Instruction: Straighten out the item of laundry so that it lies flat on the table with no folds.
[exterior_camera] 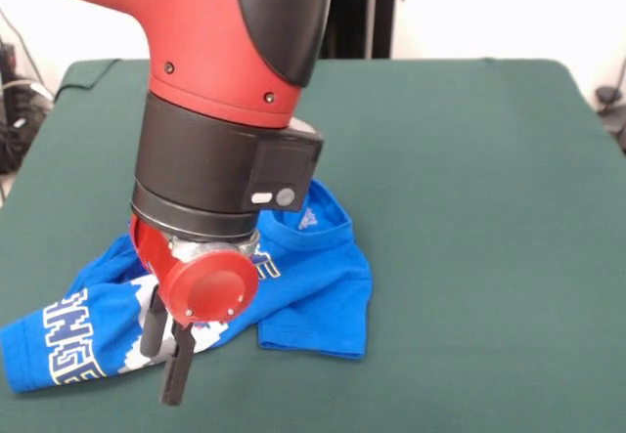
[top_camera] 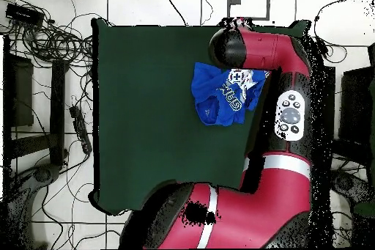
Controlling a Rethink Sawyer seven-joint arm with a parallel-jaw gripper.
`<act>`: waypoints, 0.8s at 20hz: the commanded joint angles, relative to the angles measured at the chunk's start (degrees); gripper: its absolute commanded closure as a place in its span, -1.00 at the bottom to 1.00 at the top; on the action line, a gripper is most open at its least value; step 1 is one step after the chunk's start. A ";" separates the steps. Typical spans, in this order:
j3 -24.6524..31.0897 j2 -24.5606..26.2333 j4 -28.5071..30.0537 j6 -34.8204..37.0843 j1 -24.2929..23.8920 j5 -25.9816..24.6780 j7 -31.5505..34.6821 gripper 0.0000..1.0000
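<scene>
The T-shirt [exterior_camera: 313, 277] lies bunched at lower left of the table [exterior_camera: 469, 159], 1 sleeve folded under, so flattening remains. The gripper [exterior_camera: 166, 350] hangs beyond the shirt's near edge, released, gripping nothing.

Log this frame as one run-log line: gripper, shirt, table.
gripper: beyond shirt's near edge, fingers wide apart, nothing gripped | T-shirt: crumpled, folded over, not flat | table: green top, shirt near one edge
</scene>
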 commanded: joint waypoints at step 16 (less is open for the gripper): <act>3.62 8.74 6.70 1.26 -1.15 -0.02 -3.46 -1.00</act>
